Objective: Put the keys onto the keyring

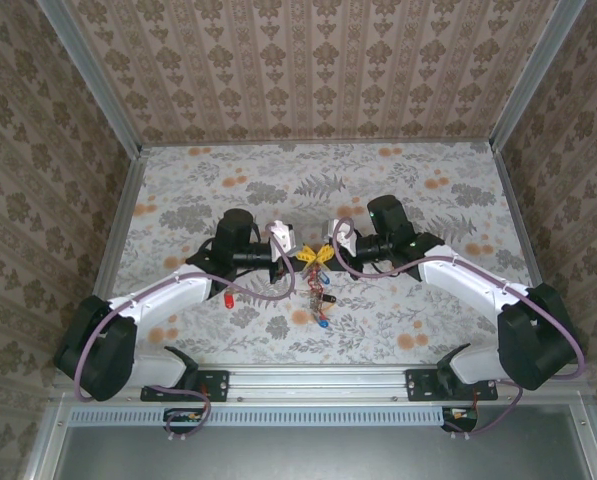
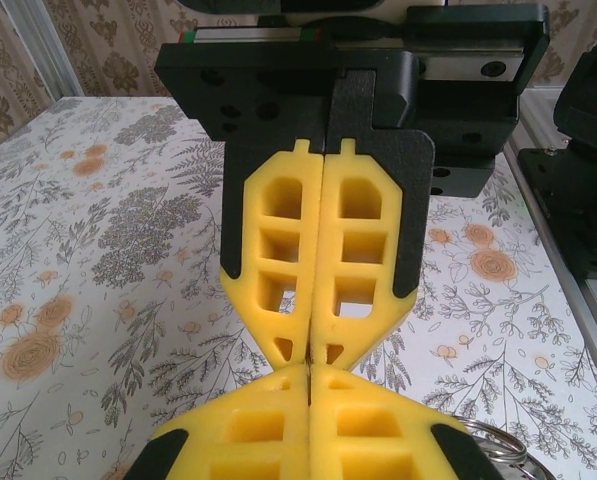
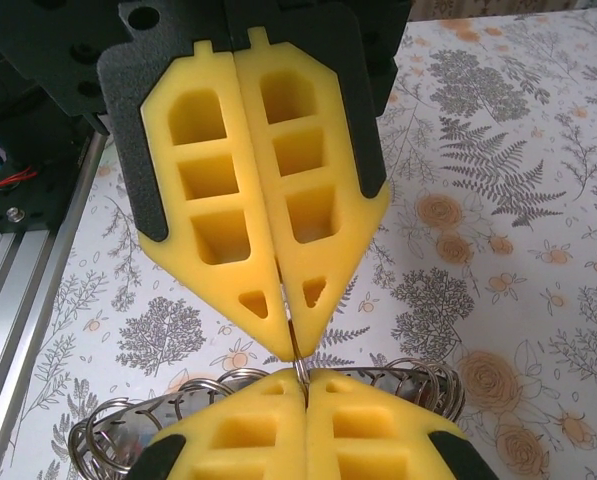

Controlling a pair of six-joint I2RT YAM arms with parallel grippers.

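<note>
Looking through the right wrist camera, you see the left gripper (image 3: 290, 345) clenched on a thin metal sliver (image 3: 289, 315) that runs along its pad seam. You cannot tell whether the sliver is a key or ring wire. The right gripper (image 3: 305, 385) is clenched too, tip to tip with the left; whether it also grips the sliver is hidden. The keyring (image 3: 430, 385) sits directly behind the right gripper's pads, its wire loops half covered and cut off at the frame edge. From above, the keys (image 1: 319, 297) hang above the table (image 1: 408, 190) just near of the meeting tips, too small to count.
</note>
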